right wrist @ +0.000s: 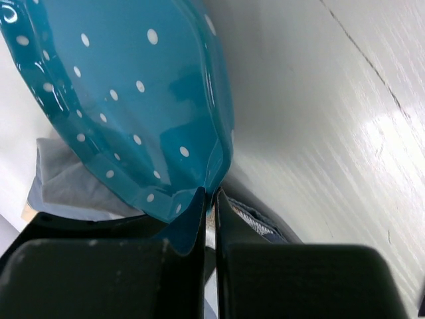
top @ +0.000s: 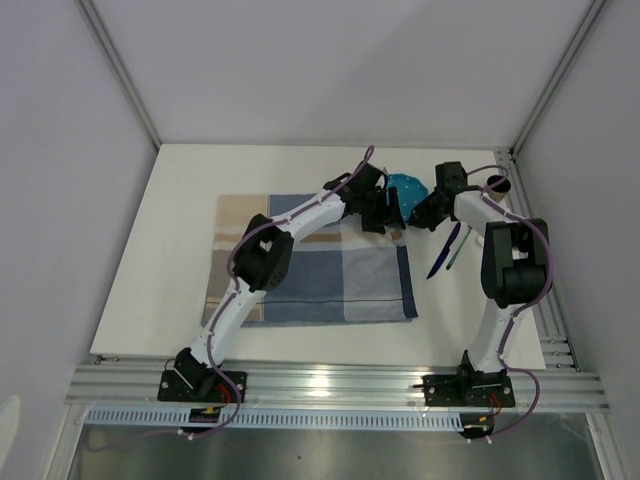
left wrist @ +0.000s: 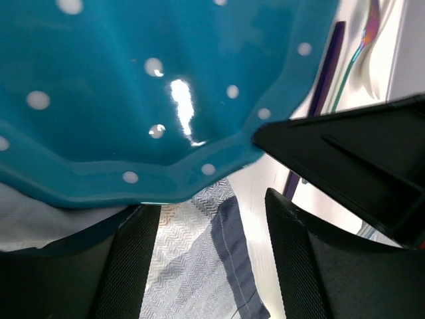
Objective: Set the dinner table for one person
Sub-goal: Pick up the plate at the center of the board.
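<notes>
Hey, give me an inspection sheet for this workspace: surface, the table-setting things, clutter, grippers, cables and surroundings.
Surface: white dinner table, with a blue-and-beige checked placemat lying flat on it.
Job's things: teal dotted plate held above the placemat's far right corner; cutlery on the table to the right of the placemat.
Clutter: nothing seen.
Grippers: right gripper shut on the plate's rim; left gripper open at the plate's edge, not clamping it.
Cables: purple cables run along both arms.
Surroundings: aluminium rails at the near edge; plain white walls.
</notes>
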